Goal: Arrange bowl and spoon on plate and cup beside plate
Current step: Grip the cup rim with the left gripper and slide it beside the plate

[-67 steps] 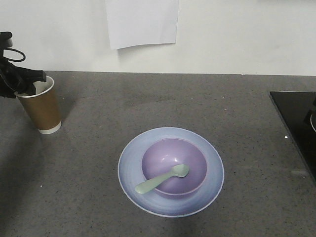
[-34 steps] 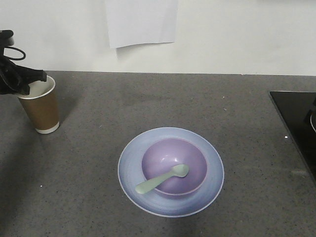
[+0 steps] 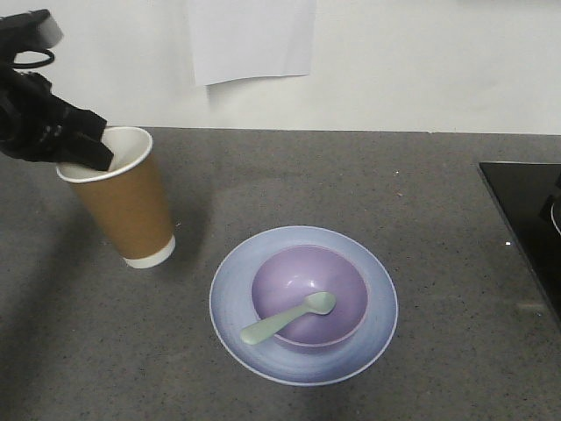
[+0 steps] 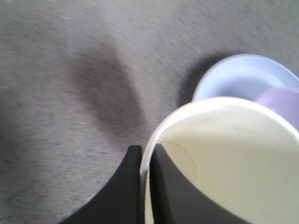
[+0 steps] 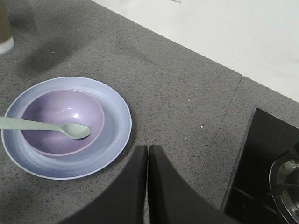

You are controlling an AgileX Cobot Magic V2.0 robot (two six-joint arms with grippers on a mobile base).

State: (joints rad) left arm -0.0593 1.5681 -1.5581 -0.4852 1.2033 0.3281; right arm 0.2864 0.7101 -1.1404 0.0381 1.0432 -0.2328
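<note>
Cup only partly visible in the wrist views, cropped at frame edge.

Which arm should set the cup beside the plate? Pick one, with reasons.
Left. The left gripper already pinches the cup rim, close to the plate; the right gripper is shut and empty.

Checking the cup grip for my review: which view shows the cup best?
The front-facing view: the whole cup, tilted, rim pinched by the left gripper. The left wrist view shows only rim and inside; the right wrist view, a corner sliver.
</note>
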